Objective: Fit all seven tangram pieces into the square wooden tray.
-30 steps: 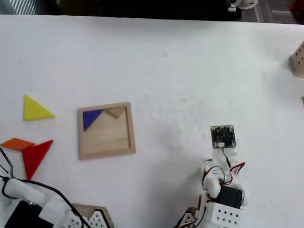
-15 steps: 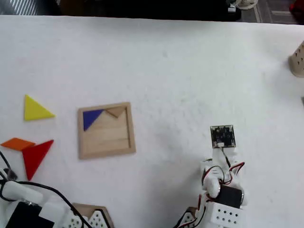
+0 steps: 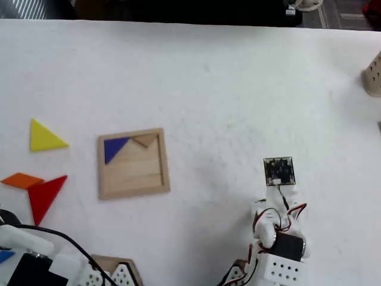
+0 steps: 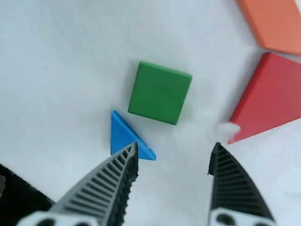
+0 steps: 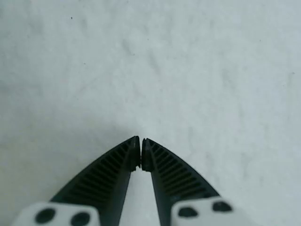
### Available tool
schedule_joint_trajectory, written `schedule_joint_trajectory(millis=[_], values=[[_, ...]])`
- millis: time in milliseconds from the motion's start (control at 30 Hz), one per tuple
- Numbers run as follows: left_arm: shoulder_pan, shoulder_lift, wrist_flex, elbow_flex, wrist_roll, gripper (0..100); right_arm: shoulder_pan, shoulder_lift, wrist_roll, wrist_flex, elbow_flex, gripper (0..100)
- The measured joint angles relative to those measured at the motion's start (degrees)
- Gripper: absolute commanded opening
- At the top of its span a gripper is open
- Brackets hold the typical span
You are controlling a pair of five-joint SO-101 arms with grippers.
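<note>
The square wooden tray [image 3: 161, 173] lies left of the table's middle, with a dark blue triangle [image 3: 114, 148] and a wooden-brown triangle [image 3: 146, 140] in its top part. A yellow triangle [image 3: 43, 137], an orange piece [image 3: 21, 180] and a red triangle [image 3: 43, 195] lie on the cloth left of it. My left gripper [image 4: 175, 151] hangs open above a small blue triangle [image 4: 123, 135], one fingertip over its corner. A green square [image 4: 160, 92] sits just beyond, with the red triangle [image 4: 270, 106] and orange piece [image 4: 273, 21] to one side. My right gripper [image 5: 141, 153] is shut with nothing in it, over bare cloth.
The right arm [image 3: 278, 235] rests at the table's near edge, right of centre. The left arm's base [image 3: 36, 262] is at the near left corner. A pegged wooden object [image 3: 374, 74] stands at the far right edge. White cloth [image 3: 238, 89] covers the table.
The left arm has drawn back toward the near left corner, and a bit of blue now peeks out at the left edge beside it. The right arm has not moved.
</note>
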Motion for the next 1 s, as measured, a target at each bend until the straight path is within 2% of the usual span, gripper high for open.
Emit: schedule_joint_trajectory(millis=[200, 300, 433, 533, 633, 867, 1000], values=[[0.00, 0.00, -1.32, 2.55, 0.00, 24, 0.00, 0.00, 0.00, 0.00, 0.00, 1.7], [0.00, 0.00, -7.56, 8.44, 3.08, 24, 0.00, 0.00, 0.00, 0.00, 0.00, 1.7], [0.00, 0.00, -19.78, 15.82, 8.97, 24, 0.00, 0.00, 0.00, 0.00, 0.00, 1.7], [0.00, 0.00, -23.03, 16.53, 10.90, 24, 0.00, 0.00, 0.00, 0.00, 0.00, 1.7], [-0.09, 0.00, -21.19, 15.21, 11.16, 24, 0.00, 0.00, 0.00, 0.00, 0.00, 1.7], [-0.09, 0.00, -9.14, 4.66, 11.34, 24, 0.00, 0.00, 0.00, 0.00, 0.00, 1.7], [-0.09, 0.00, -7.65, 4.04, 11.34, 24, 0.00, 0.00, 0.00, 0.00, 0.00, 1.7]])
